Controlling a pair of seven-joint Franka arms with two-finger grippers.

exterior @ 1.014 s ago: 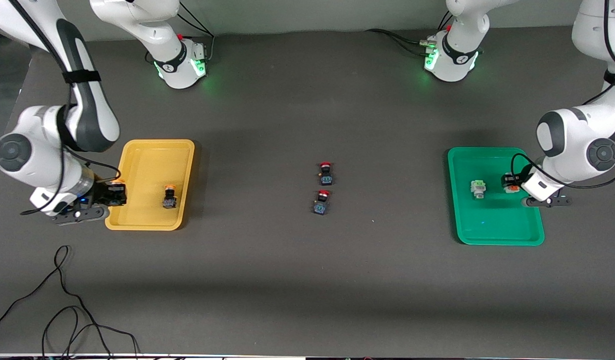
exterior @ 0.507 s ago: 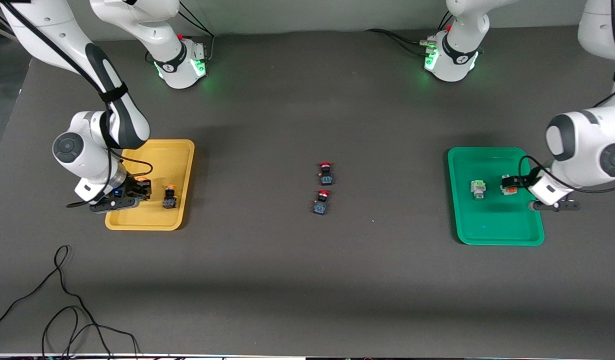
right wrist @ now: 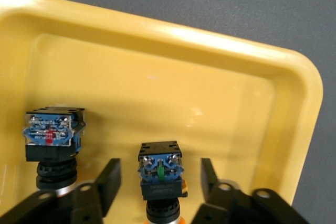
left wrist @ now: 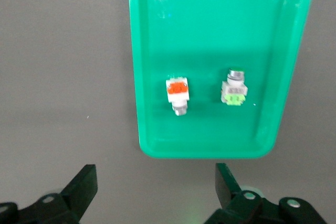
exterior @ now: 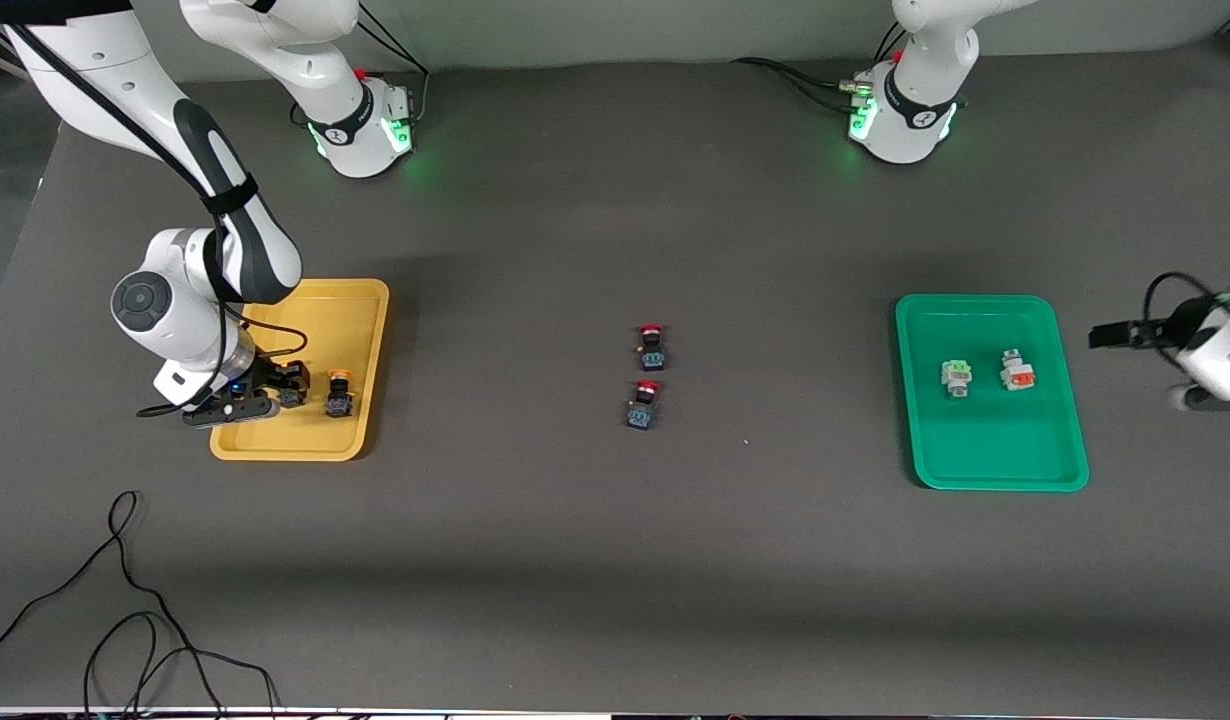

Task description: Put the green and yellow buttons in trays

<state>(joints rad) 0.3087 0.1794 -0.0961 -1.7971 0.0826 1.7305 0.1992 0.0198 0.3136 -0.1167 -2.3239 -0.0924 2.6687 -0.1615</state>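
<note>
From the front view I read my right gripper point(exterior: 275, 385) low in the yellow tray point(exterior: 305, 300), at its end toward the right arm's side of the table, with a dark-bodied button point(exterior: 293, 384) between its fingers and a second yellow-capped button point(exterior: 337, 392) lying just beside it. The green tray point(exterior: 975, 470) holds the two white-bodied buttons, the green one point(exterior: 956, 378) and the orange one point(exterior: 1016, 370), side by side. My left gripper point(exterior: 1115, 334) hangs over bare table just off that tray, at the left arm's end. Two red-capped switches point(exterior: 650, 375) sit mid-table and are not mine to move. In the left wrist view the left gripper point(left wrist: 155, 190) is spread wide and empty, with both white buttons point(left wrist: 177, 94) lying free in the tray point(left wrist: 210, 150). In the right wrist view the right gripper point(right wrist: 157, 179) is parted, its fingers point(right wrist: 107, 182) standing clear on either side of the button point(right wrist: 160, 174), which appears to rest on the tray floor point(right wrist: 173, 66); its neighbour point(right wrist: 51, 135) lies close by. I judge this to be the last release. Next I would lift the right arm straight up, so neither finger clips a button.
</note>
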